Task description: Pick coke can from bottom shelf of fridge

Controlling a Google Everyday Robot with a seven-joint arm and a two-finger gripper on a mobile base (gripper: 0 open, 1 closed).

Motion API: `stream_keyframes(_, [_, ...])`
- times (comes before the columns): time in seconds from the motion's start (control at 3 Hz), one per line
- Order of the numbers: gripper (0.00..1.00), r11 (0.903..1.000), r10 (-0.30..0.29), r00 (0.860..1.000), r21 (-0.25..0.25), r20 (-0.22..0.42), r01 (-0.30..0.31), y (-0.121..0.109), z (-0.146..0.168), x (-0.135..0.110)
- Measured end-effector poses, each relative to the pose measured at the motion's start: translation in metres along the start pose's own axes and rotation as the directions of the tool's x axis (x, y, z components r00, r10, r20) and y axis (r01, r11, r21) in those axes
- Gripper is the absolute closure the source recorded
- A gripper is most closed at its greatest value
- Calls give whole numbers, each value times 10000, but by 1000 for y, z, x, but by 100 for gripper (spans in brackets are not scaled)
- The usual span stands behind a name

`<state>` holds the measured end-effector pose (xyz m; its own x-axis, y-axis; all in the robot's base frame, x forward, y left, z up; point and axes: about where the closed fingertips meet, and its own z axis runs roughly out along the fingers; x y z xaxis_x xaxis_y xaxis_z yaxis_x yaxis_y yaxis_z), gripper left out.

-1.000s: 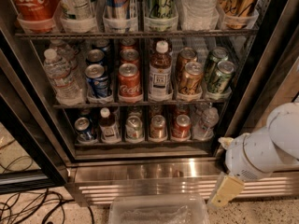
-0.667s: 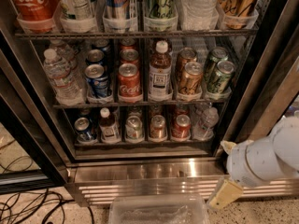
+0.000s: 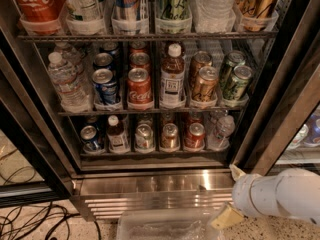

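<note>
The fridge (image 3: 150, 183) fills the view, its door open, standing up and to the left of the end effector (image 3: 231, 195). The bottom shelf (image 3: 150, 154) runs across above and left of the end effector, well apart from it, with a row of cans and bottles along its front. A clear plastic tub (image 3: 165, 226) sits on the floor just left of the end effector. The end effector hangs low at the right, in front of the ribbed base grille; its two yellowish fingers are spread apart and hold nothing. The coke can (image 3: 194, 135) stands upright on the bottom shelf, above and slightly left of the end effector, beside a clear bottle (image 3: 222, 129).
</note>
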<state>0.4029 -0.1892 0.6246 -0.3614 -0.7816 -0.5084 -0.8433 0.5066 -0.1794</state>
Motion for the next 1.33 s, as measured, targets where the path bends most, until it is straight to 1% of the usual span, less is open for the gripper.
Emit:
stream_keyframes(0.33, [0, 9950, 348, 9933, 890, 1098, -447, -21, 25, -7])
stream_keyframes(0.67, [0, 9839, 703, 9747, 1464, 2120, -1028, -41, 43, -28])
stream_keyframes(1.0, [0, 9838, 706, 9747, 1465, 2123, -1031, -41, 43, -28])
stream_keyframes(1.33, [0, 9646, 1397, 9421, 1729, 3048, -1990, -43, 51, -37])
